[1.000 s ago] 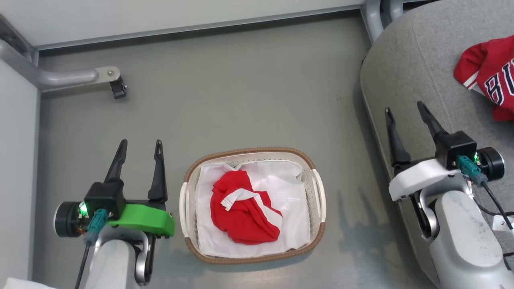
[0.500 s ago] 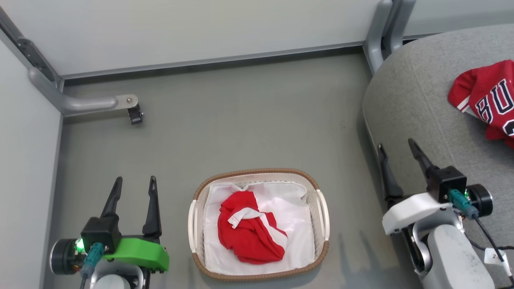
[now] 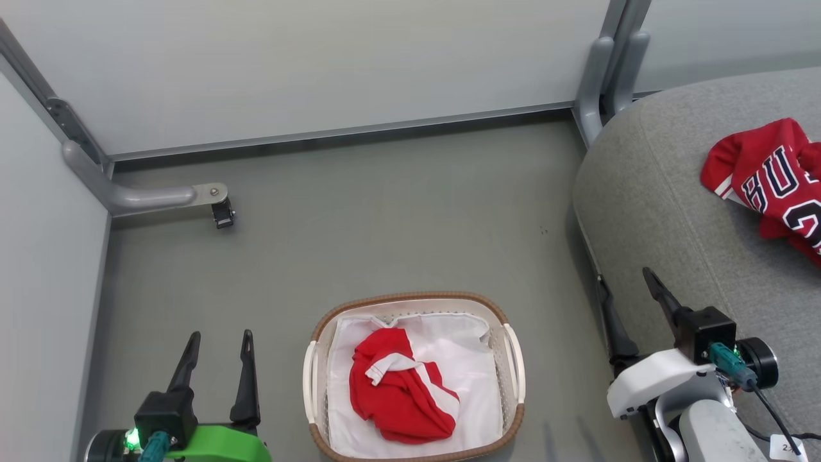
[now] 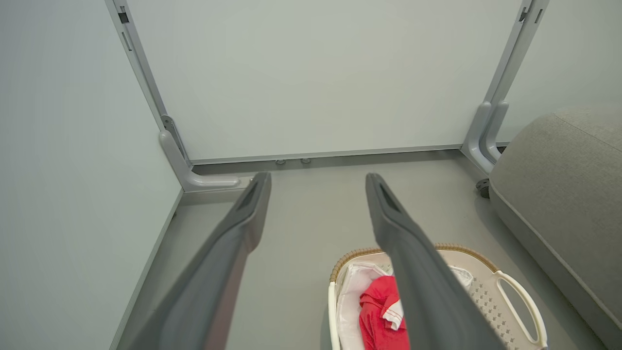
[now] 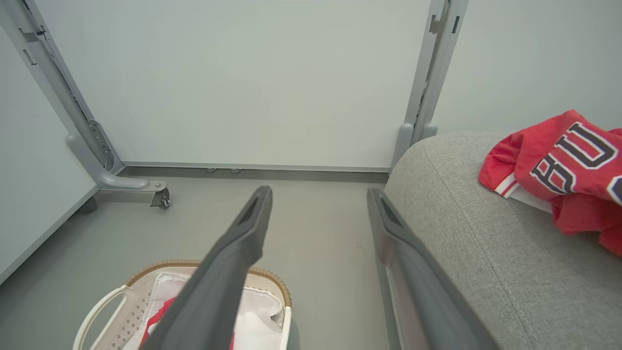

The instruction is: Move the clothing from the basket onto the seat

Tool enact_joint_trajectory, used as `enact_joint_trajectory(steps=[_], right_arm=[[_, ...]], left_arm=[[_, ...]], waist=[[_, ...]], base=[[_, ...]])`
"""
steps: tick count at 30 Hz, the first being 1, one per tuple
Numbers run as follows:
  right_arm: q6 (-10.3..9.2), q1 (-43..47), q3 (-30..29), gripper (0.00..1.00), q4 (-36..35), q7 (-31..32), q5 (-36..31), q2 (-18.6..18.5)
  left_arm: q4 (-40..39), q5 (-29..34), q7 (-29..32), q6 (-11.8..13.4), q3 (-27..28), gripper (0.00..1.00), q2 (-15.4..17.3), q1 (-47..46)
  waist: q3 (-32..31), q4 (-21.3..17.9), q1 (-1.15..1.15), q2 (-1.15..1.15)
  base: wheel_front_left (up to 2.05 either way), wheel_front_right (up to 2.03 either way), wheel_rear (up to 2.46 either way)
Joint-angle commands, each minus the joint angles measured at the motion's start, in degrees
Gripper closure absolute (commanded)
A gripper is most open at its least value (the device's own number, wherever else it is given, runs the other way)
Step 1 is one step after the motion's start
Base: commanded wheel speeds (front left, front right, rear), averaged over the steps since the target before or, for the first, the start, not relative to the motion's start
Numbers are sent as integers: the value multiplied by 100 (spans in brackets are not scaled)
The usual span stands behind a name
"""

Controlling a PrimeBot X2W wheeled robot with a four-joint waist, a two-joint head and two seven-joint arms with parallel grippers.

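A white laundry basket [image 3: 410, 297] with a brown rim sits on a grey floor [image 3: 385, 224]. In it, on the cloth liner [image 3: 478, 385], lies a red garment [image 3: 397, 391] with white trim. Right of the basket, a red lettered jersey [image 3: 763, 186] rests on the grey seat [image 3: 667, 212]. The left gripper [image 3: 220, 335] and right gripper [image 3: 623, 276] flank the basket, fingers spread, empty.

Red striped garment [image 3: 397, 398] in basket [image 3: 410, 297], lettered jersey [image 3: 766, 183] on grey seat [image 3: 654, 212], left pincer [image 3: 220, 335] and right pincer [image 3: 623, 276] spread, empty

You've got red garments x2: near one [image 3: 401, 401], far-right one [image 3: 763, 179] | basket [image 3: 410, 298] x1 | seat [image 3: 654, 212] x1 | grippers x2: left gripper [image 3: 221, 334], right gripper [image 3: 623, 274]
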Motion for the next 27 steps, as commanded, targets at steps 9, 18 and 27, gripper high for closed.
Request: enact_joint_trajectory(steps=[9,18,27], right_arm=[[-8,-57,17,0,-40,-13,92,-18],[-8,-411,91,0,-193,-13,139,-19],[-8,-890,223,0,-487,-13,247,-17]], left_arm=[[-14,-15,2,2,-34,0,10,-27],[333,-131,2,-16,-305,0,12,-395],[626,-168,2,11,-579,0,16,-917]], waist=[[104,-56,0,0],[526,-225,0,0],[1189,-451,0,0]], base=[[0,0,0],[0,0,0],[0,0,0]])
